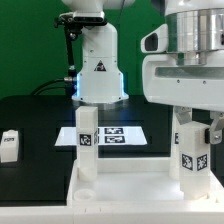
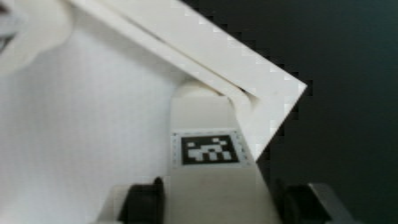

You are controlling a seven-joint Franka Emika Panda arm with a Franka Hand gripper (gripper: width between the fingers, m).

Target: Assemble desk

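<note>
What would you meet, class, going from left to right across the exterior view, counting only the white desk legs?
Loose leg lying on the table → upright leg at the desk top's back rim → partly hidden upright leg at the desk top's back right → upright leg under the gripper.

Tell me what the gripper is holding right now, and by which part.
The gripper holds a white square-section desk leg, fingers on two opposite sides near its free end; the other end stands in a corner of the desk top.
</note>
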